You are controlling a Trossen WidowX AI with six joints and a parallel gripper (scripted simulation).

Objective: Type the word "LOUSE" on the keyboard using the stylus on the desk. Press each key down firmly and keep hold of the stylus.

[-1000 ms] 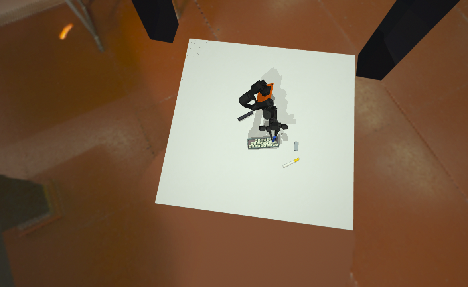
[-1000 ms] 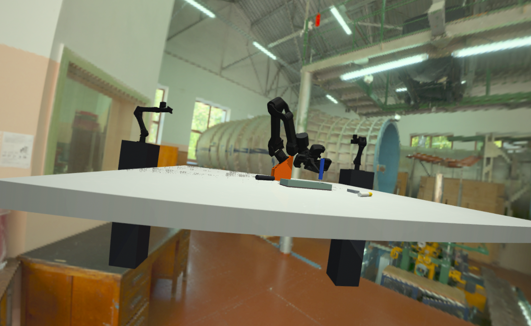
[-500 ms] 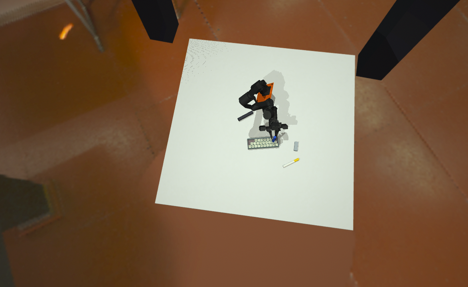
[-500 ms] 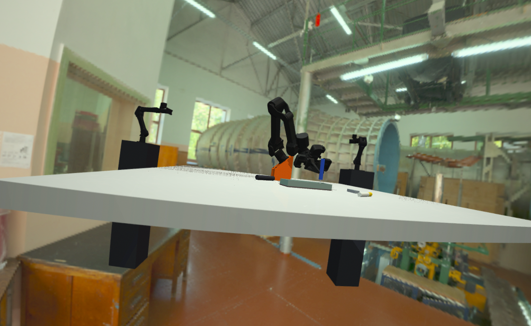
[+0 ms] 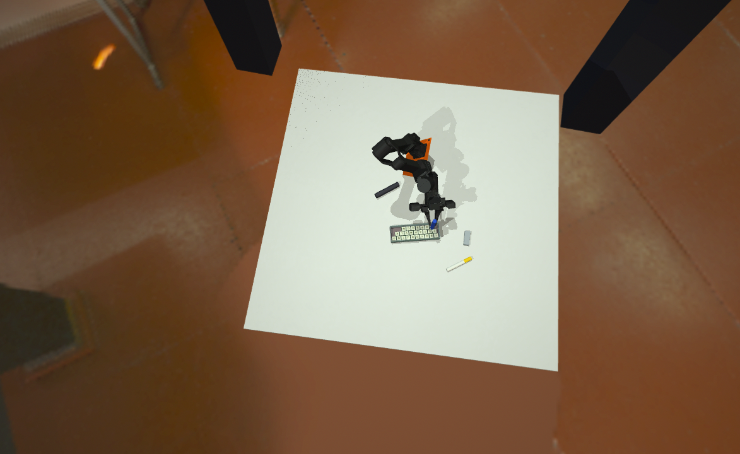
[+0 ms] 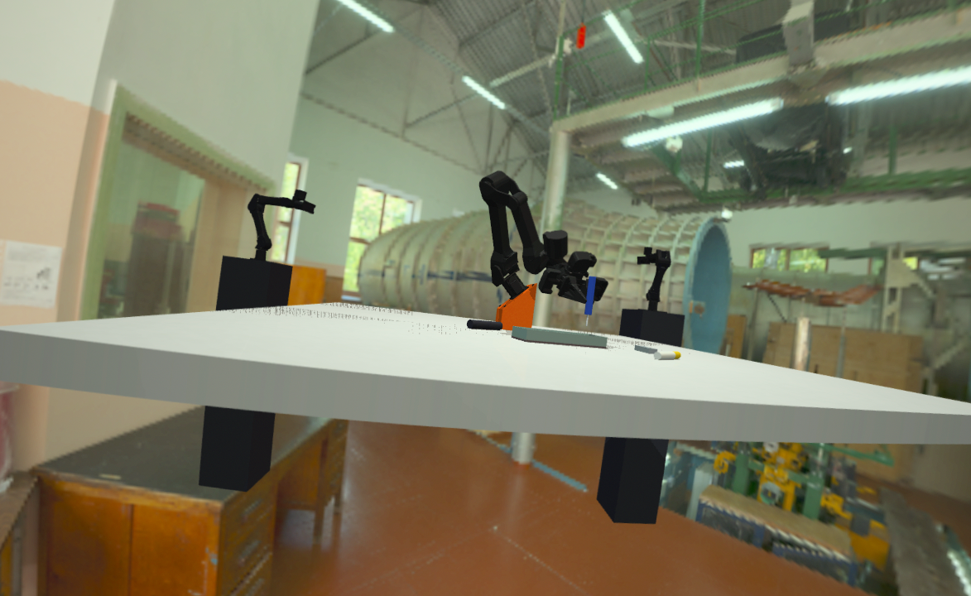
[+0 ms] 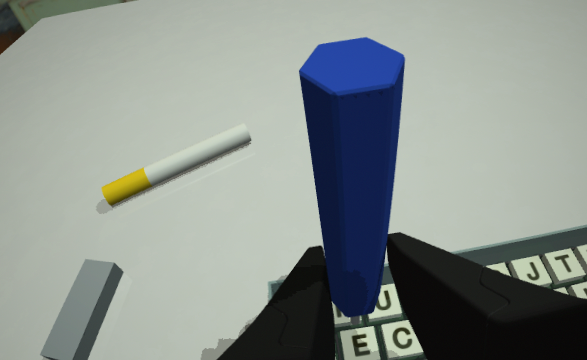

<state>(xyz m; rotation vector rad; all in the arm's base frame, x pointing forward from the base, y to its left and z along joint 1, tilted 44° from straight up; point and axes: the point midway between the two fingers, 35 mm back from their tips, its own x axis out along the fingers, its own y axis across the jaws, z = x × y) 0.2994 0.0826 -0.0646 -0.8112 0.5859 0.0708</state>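
My gripper (image 5: 433,222) (image 6: 590,293) (image 7: 355,254) is shut on the blue stylus (image 5: 434,224) (image 6: 590,300) (image 7: 355,150), which stands nearly upright with its thin tip down. The keyboard (image 5: 396,230) (image 6: 559,338) (image 7: 533,244) lies flat under it. In the wrist view the tip shows at the far edge of the E key (image 7: 360,345), over a mostly hidden key left of the U key (image 7: 384,300). In the exterior view the tip is just above the keyboard; whether it touches a key I cannot tell. The fingers hide several keys.
A white marker with a yellow end (image 5: 458,264) (image 6: 665,355) (image 7: 188,159) and a grey block (image 5: 466,238) (image 6: 646,348) (image 7: 80,305) lie beside the keyboard. A dark cylinder (image 5: 387,189) (image 6: 483,324) lies near the orange arm base (image 6: 516,311).
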